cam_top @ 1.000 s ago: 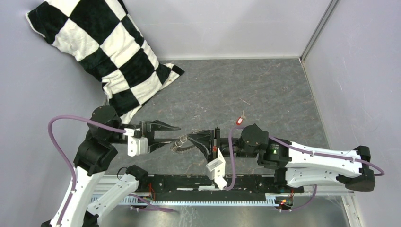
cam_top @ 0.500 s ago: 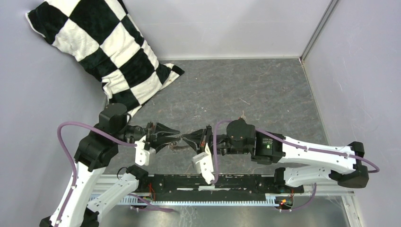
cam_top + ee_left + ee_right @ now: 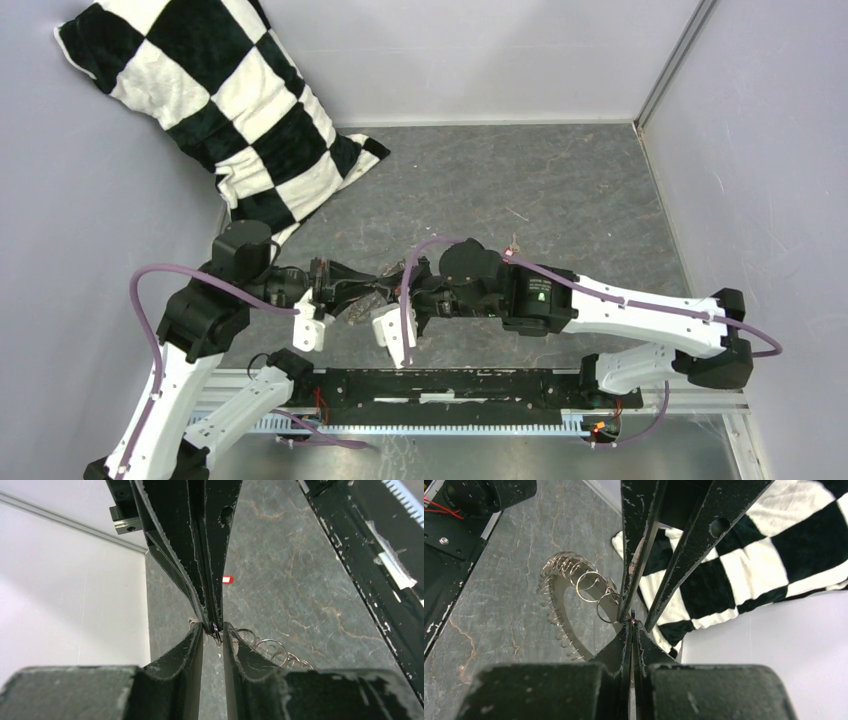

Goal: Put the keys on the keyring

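- The keyring (image 3: pixel 559 565) is a curved run of thin silvery wire loops, bright against the dark stone-veined desk (image 3: pixel 560 190). It sits just beside the two pincer tips, near the front edge.
- The red key (image 3: pixel 228 579) lies flat on the desk beyond the right pincer. Its small glossy red head shows, and its metal part is a small tan-silver piece just behind.
- The left pincer (image 3: pixel 212 635) has matte black tapered fingers with scuffed, whitish edges. They stand a narrow gap apart, one on either side of the other pincer's tip.
- The right pincer (image 3: pixel 632 630) is pressed fully together into a single thin point.
- A hair of wire glints right at that point. I cannot tell whether it is nipped there, nor which pincer carries the ring.
- From above, both wrists crowd over the ring and hide most of it.
- A plush black-and-white checked cushion (image 3: pixel 230 100) slumps in the far left corner.
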`<state>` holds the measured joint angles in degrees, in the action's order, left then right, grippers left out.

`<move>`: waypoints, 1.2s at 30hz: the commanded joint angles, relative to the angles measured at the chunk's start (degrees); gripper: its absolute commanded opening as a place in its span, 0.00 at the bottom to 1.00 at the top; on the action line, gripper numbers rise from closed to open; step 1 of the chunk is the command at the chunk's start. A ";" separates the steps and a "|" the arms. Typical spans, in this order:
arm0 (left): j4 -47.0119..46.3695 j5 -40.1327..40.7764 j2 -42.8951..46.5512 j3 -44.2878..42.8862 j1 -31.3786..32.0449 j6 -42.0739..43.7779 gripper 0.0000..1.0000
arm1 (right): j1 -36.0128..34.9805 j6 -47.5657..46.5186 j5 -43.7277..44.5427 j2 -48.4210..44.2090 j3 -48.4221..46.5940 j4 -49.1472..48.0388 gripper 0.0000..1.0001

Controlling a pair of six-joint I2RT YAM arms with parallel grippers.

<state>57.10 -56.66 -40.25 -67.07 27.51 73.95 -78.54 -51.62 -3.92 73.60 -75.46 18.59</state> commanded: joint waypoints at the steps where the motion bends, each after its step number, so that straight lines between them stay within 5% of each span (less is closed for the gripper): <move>1: 2.81 7.08 -0.62 1.13 0.09 6.67 0.27 | -0.29 2.15 1.98 0.95 -5.16 0.35 0.01; 14: 3.98 9.66 -3.26 -0.90 0.09 4.26 0.29 | -0.28 4.22 2.14 4.36 -8.51 4.94 0.01; 31: 2.38 6.42 -4.08 -1.40 0.09 -0.30 0.02 | -0.20 7.60 2.78 8.21 -10.24 3.83 0.01; 36: 2.40 4.34 -4.30 -1.96 0.09 -3.39 0.02 | -0.17 10.08 3.57 7.96 -9.44 0.39 0.21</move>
<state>61.69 -48.80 -43.99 -66.87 27.49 74.83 -78.24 -44.07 0.47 80.82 -83.46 27.86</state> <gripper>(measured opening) 0.098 0.129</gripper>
